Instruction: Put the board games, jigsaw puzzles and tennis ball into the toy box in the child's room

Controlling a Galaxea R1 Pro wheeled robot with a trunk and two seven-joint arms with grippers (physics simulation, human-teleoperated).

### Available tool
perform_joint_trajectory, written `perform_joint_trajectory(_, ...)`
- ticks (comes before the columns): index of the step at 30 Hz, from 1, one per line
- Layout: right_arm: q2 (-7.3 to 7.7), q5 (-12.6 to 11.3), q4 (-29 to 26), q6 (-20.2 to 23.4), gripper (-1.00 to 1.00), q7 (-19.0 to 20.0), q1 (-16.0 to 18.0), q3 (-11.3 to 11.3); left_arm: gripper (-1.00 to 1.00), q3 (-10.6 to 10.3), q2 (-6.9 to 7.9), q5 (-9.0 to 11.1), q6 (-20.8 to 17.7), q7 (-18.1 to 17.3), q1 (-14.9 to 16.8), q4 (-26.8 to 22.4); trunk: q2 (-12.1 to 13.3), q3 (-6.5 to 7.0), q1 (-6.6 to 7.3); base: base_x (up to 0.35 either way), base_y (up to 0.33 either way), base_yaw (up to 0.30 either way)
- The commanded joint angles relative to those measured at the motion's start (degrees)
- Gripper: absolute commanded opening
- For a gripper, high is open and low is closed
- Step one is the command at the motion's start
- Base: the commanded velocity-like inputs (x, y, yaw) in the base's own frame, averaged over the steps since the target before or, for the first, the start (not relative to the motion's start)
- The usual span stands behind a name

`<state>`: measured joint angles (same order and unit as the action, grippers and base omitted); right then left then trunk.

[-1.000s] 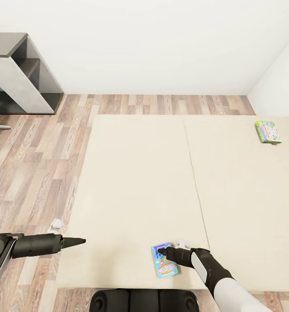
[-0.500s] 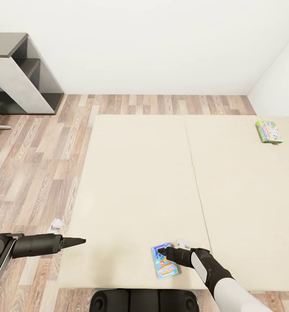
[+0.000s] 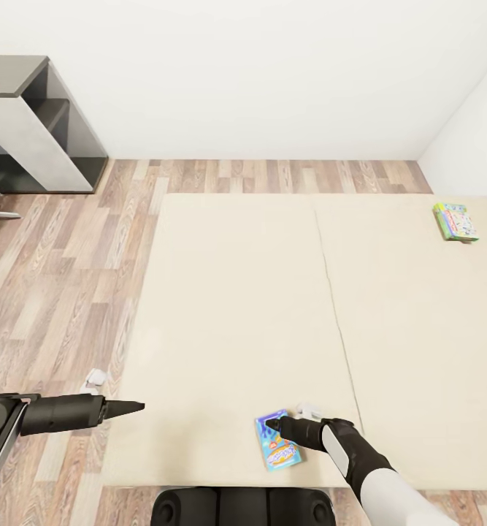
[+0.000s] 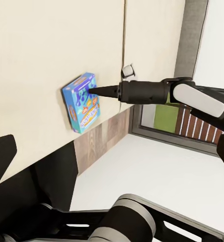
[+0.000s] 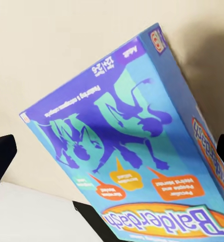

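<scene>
White walls and a wood-plank floor frame the beige bed, whose mattress shows a seam down its middle. Near the mattress's closest edge lies a blue cartoon game box, flat on the bed. The right gripper reaches onto this box, its dark fingertips over the box's far end; the right wrist view shows the box's printed lid close up between two dark finger edges set wide apart. A second game box, green and white, rests far off near the bed's right side. The left gripper hangs over the bed's left edge, pointed toward the mattress; its fingers are parted. A grey desk stands at the far left.
</scene>
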<state>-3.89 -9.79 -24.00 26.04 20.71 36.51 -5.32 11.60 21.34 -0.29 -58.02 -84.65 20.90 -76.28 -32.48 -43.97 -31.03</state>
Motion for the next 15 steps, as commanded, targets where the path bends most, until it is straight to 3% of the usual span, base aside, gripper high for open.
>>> perform_joint_trajectory(1, -0.06, -0.1, -0.1, 0.5, 1.00, 0.1, 0.0, -0.5, 1.00, 0.0, 0.02, 0.0, -0.6, -0.2, 0.0, 0.0, -0.1, -0.05, -0.02, 0.000, 0.078, 0.000)
perform_joint_trajectory(8, -0.06, -0.1, -0.1, 0.8, 1.00, 0.1, 0.0, -0.5, 1.00, 0.0, 0.02, 0.0, -0.6, -0.2, 0.0, 0.0, -0.1, -0.05, -0.02, 0.000, 0.051, 0.000)
perform_joint_trajectory(15, -0.06, -0.1, -0.1, 4.4, 1.00, 0.0, 0.0, -0.6, 1.00, 0.0, 0.02, -0.1, -0.6, -0.2, 0.0, 0.0, -0.1, -0.05, -0.02, 0.000, 0.004, 0.000)
